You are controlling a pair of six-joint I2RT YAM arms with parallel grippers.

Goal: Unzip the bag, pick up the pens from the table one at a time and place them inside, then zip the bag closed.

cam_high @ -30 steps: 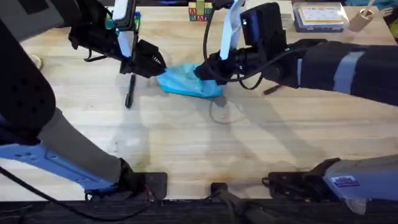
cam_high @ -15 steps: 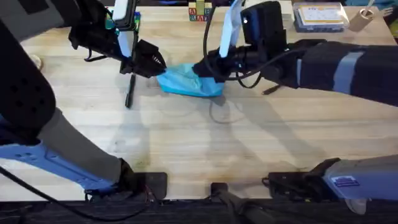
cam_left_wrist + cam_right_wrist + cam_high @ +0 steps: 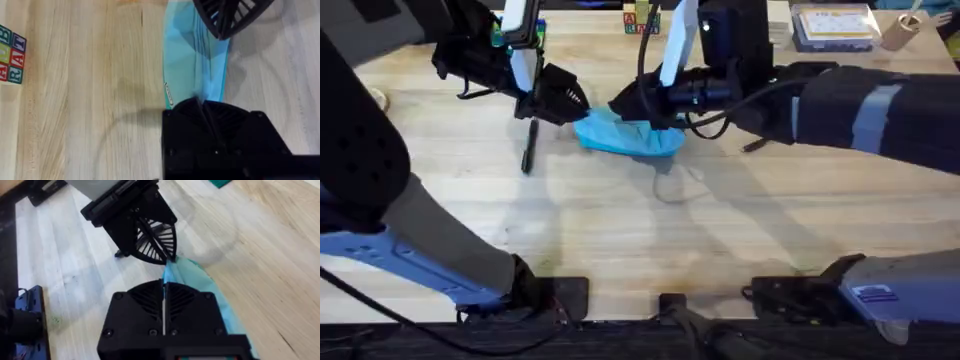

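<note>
The light wood table spans the overhead frame. The right arm enters from the right edge and reaches to the upper middle, where the right gripper sits over the upper left part of the turquoise pencil pouch. In the right wrist view its fingers are pressed together with no gap; the pouch fabric shows just past them, but they are shut on nothing, held above the pouch. The left arm comes from the upper left, and the left gripper meets the pouch's left end. In the left wrist view its fingers are closed on that end of the pouch, with the right gripper above the pouch, short of its far end. One black pen lies on the table left of the pouch, just below the left gripper. Lettered wooden blocks stand at the top centre.
</note>
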